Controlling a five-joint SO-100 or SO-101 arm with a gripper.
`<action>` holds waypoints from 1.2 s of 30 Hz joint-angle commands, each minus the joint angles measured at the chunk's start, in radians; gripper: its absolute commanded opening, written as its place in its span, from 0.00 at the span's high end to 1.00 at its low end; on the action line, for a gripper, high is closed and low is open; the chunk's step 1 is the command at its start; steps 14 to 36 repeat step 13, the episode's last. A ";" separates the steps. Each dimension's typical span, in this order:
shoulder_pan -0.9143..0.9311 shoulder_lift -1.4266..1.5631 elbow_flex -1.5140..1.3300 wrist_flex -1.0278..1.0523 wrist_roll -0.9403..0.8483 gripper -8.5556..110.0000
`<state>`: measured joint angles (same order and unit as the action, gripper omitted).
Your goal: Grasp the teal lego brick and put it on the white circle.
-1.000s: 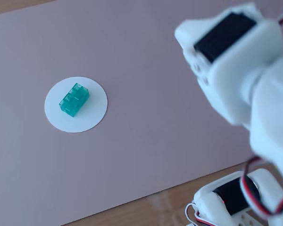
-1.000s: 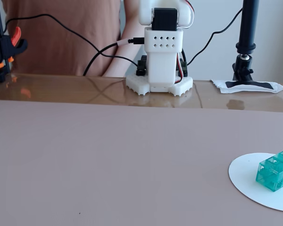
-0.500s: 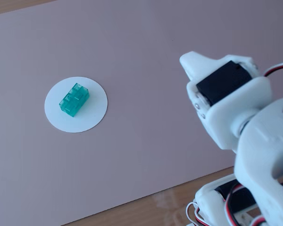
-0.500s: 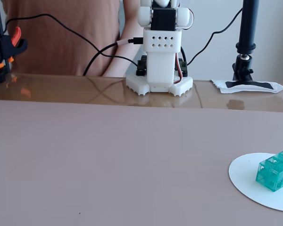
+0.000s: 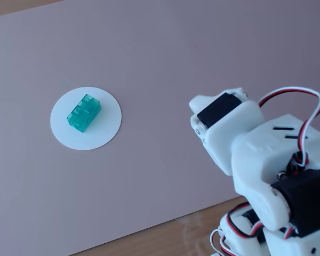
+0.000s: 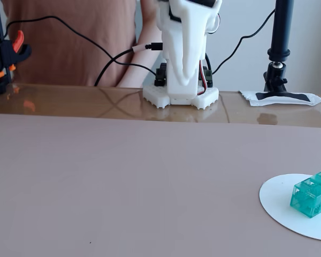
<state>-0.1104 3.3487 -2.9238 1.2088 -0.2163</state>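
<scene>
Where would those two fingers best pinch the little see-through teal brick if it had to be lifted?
Probably from above, across the two long side walls of the translucent teal lego brick: it lies flat, studs up, on the thin white paper circle, nothing crowding it.

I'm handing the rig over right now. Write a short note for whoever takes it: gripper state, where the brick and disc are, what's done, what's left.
Gripper: the arm is folded back near its base, away from the disc; the fingers are shut. It holds nothing visible.
Teal lego brick: sits on the white circle, inside its rim, studs up.
Done: the brick is placed on the circle.
Left: nothing apparent; perhaps confirm the arm is parked.
</scene>
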 commanded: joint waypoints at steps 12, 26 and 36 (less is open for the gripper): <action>-0.003 0.009 -0.141 -0.087 0.112 0.93; -0.003 0.009 -0.141 -0.087 0.110 0.93; -0.003 0.009 -0.141 -0.087 0.110 0.93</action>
